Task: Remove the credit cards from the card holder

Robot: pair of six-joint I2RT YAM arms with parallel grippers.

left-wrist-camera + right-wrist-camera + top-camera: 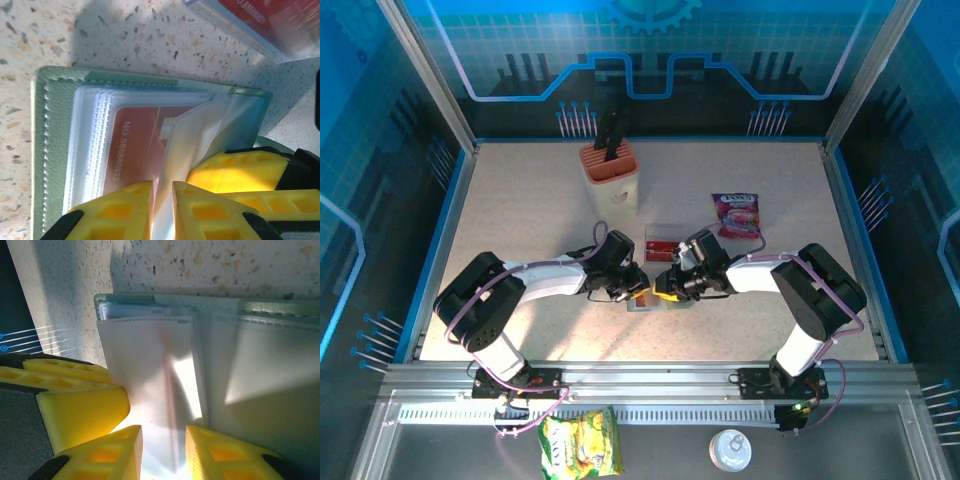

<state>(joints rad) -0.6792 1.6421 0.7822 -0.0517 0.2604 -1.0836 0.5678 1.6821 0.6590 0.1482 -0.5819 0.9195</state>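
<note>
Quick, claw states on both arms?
Left claw: shut on the card holder, pinching a clear sleeve.
Right claw: straddling a white sleeve; grip cannot be told.

Grey-green card holder (pixel 55 150) lies open mid-desk (pixel 100 35), a red card (pixel 137 150) apparently tucked inside its clear sleeves (pixel 92 145).

The card holder (pixel 52 150) is coloured grey-green with pale stitching, its sleeves (pixel 92 145) milky white. A red card (pixel 137 150) with pale lettering is seen inside. The table (pixel 125 40) is speckled beige and the left gripper's fingers (pixel 220 215) are yellow.
</note>
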